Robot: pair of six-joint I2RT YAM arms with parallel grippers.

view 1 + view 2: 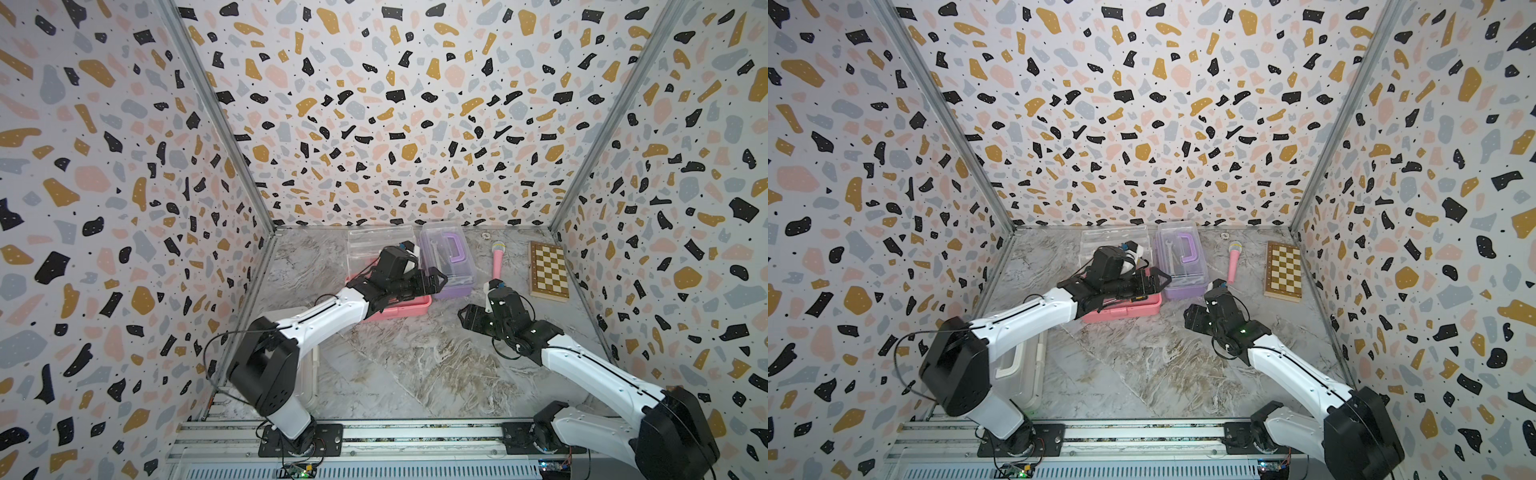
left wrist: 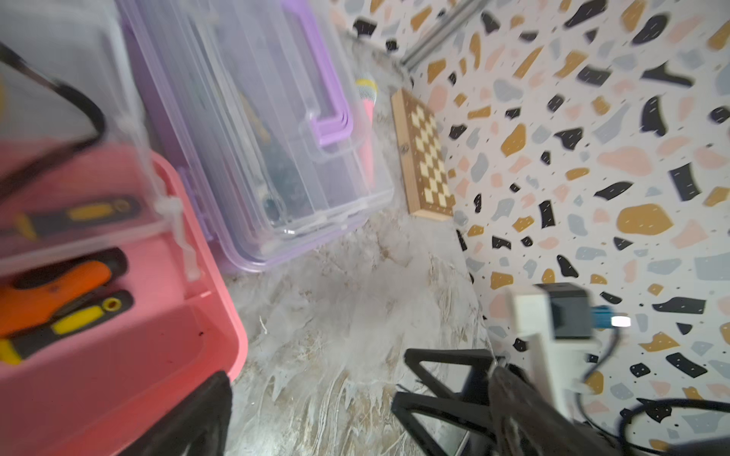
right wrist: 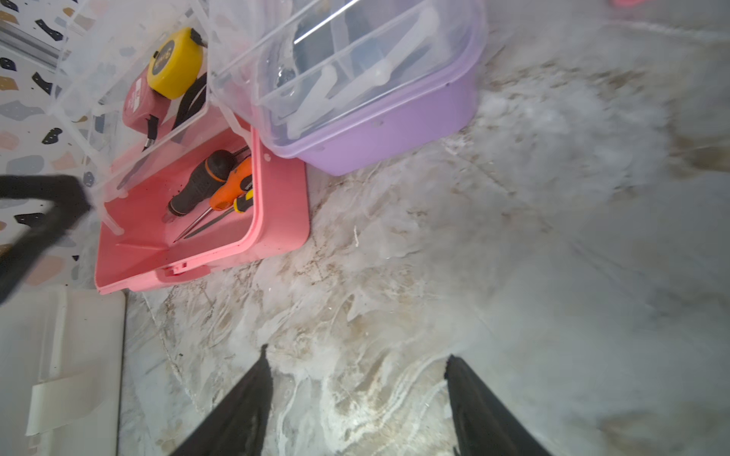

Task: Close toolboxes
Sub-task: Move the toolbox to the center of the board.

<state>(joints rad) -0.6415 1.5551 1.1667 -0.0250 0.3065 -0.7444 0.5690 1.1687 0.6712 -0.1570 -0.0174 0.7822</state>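
The pink toolbox [image 1: 399,309] sat open near the back of the desk [image 1: 415,374], its clear lid [image 1: 370,245] raised toward the rear wall. Screwdrivers [image 3: 221,189] lay in the base, and a yellow tape measure [image 3: 174,63] showed through clear plastic above them. The left arm [image 1: 324,316] reached across this box, and the left jaws were spread wide above its right end, gripping nothing. Just beside it on the right stood the purple toolbox [image 1: 457,270], its lid down. The white toolbox [image 1: 1023,374] lay at the near left of the desk, partly hidden by the left arm; I could not tell whether it was latched. The right arm [image 1: 590,365] held the right jaws low over bare desk in front of the purple box, parted and empty. A pink microphone [image 1: 497,259] and a chessboard [image 1: 548,270] lay farther right.
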